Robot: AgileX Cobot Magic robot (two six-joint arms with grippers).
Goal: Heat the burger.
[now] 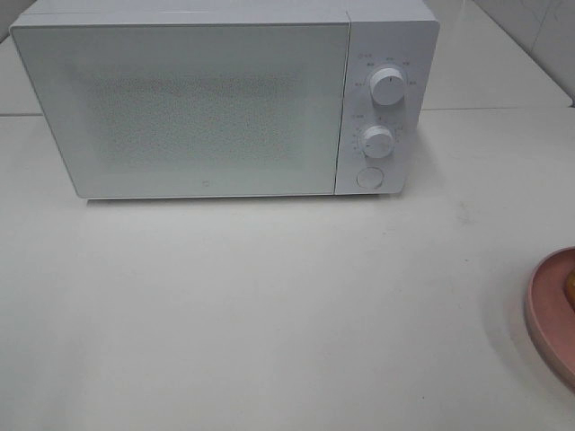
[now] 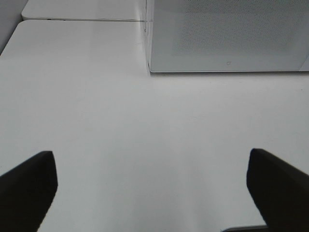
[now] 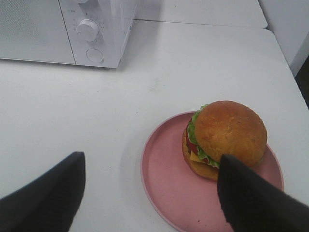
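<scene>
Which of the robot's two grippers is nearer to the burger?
Right. The right gripper hangs open just above the burger on its pink plate. The left gripper is open over bare table near the microwave, with no burger in its view.

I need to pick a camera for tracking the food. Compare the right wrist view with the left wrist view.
Only the right wrist view shows the burger on the pink plate, the microwave's dials and round button, and the right gripper, open. Only the left wrist view shows the left gripper, open, over bare table. Both show the white microwave with its door shut and the white tabletop.
</scene>
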